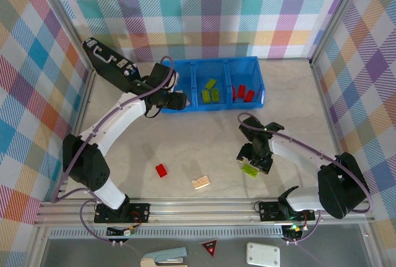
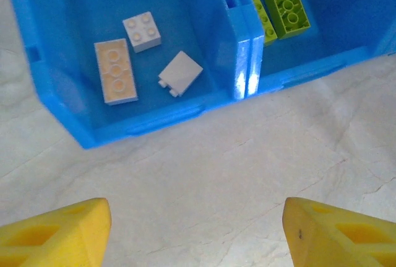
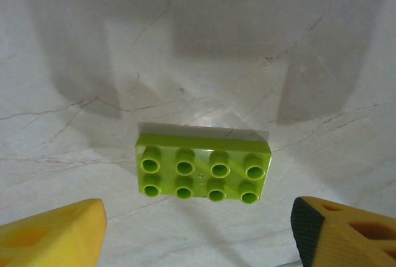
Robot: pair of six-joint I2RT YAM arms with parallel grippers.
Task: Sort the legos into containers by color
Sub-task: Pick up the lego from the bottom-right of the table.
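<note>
I am looking at a sorting job that is, as I judge it, well past halfway. The long bright blue plastic bin (image 1: 216, 61) is already holding bricks by colour. Three cream-white studded plastic bricks (image 2: 115, 72) are lying in its left compartment, lime green bricks (image 1: 211, 91) are sitting in the middle one, and red bricks (image 1: 242, 92) in the right one.

Three pieces are waiting outside it on the pale marbled table (image 1: 204, 143). A small red brick (image 1: 161, 170) and a single cream-white brick (image 1: 200, 182) are lying near each other toward the near edge. Over to the right is a flat lime green eight-stud brick (image 3: 203, 168).

My right gripper (image 3: 198, 236) is hovering right over that green brick with its jaws spread wide. The brick is lying studs-up on the table just ahead of them, touching neither, so I am gripping nothing there. My left gripper (image 2: 198, 230) is hanging just in front of the bin's near wall, by the cream compartment. Its jaws are standing apart with only bare table between them.

By my reckoning three pick-and-drop trips are left. The green brick is going to the middle compartment, the red one to the right and the cream one to the left. The green one looks to be the step in hand.
</note>
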